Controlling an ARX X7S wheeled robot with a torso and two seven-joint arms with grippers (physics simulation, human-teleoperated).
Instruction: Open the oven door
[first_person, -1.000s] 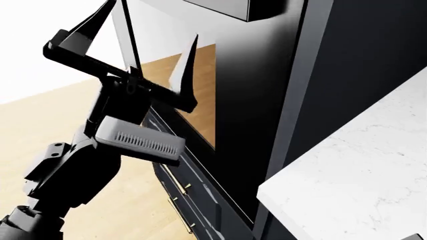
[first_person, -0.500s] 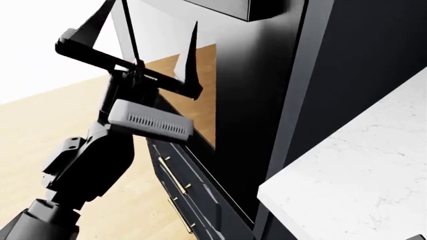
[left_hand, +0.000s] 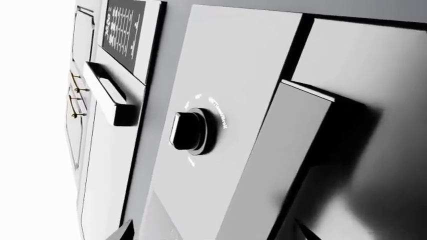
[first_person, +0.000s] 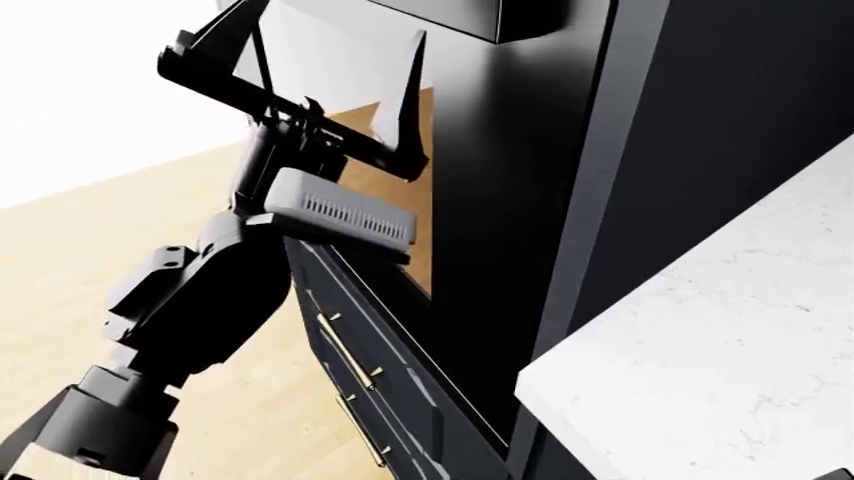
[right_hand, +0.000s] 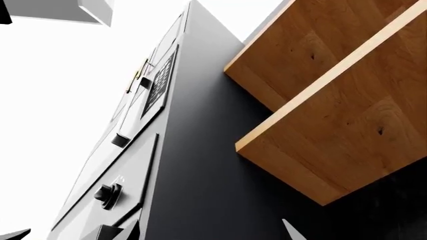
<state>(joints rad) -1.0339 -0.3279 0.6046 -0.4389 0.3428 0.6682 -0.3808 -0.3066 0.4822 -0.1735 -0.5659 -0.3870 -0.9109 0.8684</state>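
Observation:
In the head view the oven door (first_person: 514, 190) is a glossy black panel whose window reflects the wood floor. Its bar handle (first_person: 467, 14) juts out at the top edge. My left gripper (first_person: 330, 25) is open, raised in front of the window, fingers pointing up toward the handle and not touching it. From the left wrist the same handle (left_hand: 297, 160) looms large just ahead of the open left gripper (left_hand: 213, 232), with the door (left_hand: 383, 165) beside it. My right gripper (right_hand: 208, 231) is open with nothing in it; it is out of the head view.
Navy drawer fronts with brass handles (first_person: 350, 365) sit below the door. A white marble counter (first_person: 707, 370) fills the right. Beyond the bar handle are a knob (left_hand: 190, 131) and a second handle (left_hand: 110, 97). Wooden shelves (right_hand: 333, 110) show past the right gripper.
My left arm has climbed and swung right, bringing the open gripper higher along the door and closer to the bar handle. The door has not moved.

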